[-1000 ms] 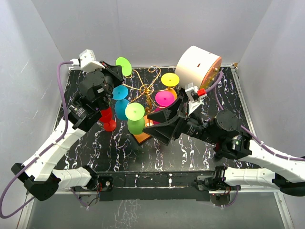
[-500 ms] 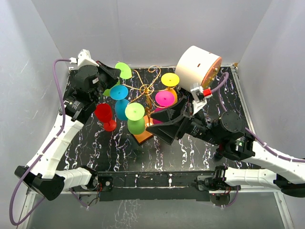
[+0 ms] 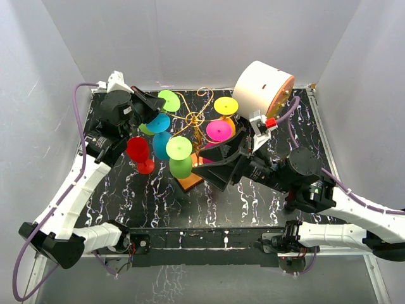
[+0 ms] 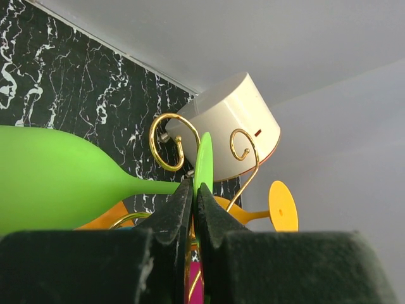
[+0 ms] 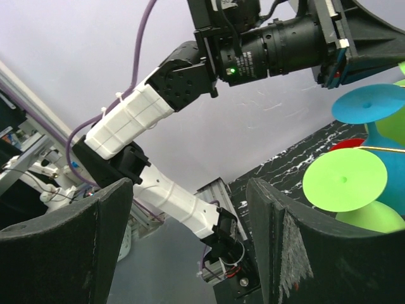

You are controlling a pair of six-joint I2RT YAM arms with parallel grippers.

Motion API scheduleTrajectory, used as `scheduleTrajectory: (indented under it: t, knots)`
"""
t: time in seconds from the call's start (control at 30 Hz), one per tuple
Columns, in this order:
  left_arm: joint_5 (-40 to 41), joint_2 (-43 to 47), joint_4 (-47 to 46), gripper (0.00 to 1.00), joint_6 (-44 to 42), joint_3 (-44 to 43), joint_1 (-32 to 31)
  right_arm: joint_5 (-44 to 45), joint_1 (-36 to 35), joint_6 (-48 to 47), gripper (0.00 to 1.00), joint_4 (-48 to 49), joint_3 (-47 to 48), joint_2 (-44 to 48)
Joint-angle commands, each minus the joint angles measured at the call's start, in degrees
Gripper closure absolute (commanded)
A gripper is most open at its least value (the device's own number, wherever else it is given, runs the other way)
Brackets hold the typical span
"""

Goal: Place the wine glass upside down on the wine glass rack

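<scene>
My left gripper (image 3: 158, 103) is shut on the flat foot of a lime-green wine glass (image 3: 169, 100). In the left wrist view that glass (image 4: 57, 177) lies sideways, bowl to the left, its foot disc pinched edge-on between the fingertips of the left gripper (image 4: 194, 187). It hovers beside the left scroll arms of the wine glass rack (image 3: 193, 117), a gold wire stand on an orange-brown base; a gold curl of the rack (image 4: 166, 142) is just behind the foot. My right gripper (image 3: 215, 166) stands open high above the table, at the front right of the rack, holding nothing, and is seen wide apart in the right wrist view (image 5: 190, 234).
Blue (image 3: 159, 123), light green (image 3: 179, 149), magenta (image 3: 218, 131) and yellow (image 3: 226, 106) glasses hang on the rack. A red glass (image 3: 140, 154) stands on the black marbled table left of it. A large white cylinder (image 3: 262, 85) lies at the back right.
The left gripper has carried the green glass down a little. The right arm has barely shifted.
</scene>
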State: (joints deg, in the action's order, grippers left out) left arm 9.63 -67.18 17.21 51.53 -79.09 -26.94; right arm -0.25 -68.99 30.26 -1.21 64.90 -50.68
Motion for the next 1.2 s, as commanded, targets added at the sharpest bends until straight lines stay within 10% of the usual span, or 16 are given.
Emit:
scheduleTrajectory:
  t: [0.0, 1.17]
  knots:
    - [-2.8, 1.7, -0.6, 1.0, 0.1, -0.3, 0.4, 4.4, -0.2, -1.6, 0.29, 0.0, 1.6, 0.3]
    - [-13.4, -10.4, -8.2, 1.0, -5.8, -8.4, 7.6, 8.3, -0.2, -1.0, 0.28, -3.2, 0.6, 2.2]
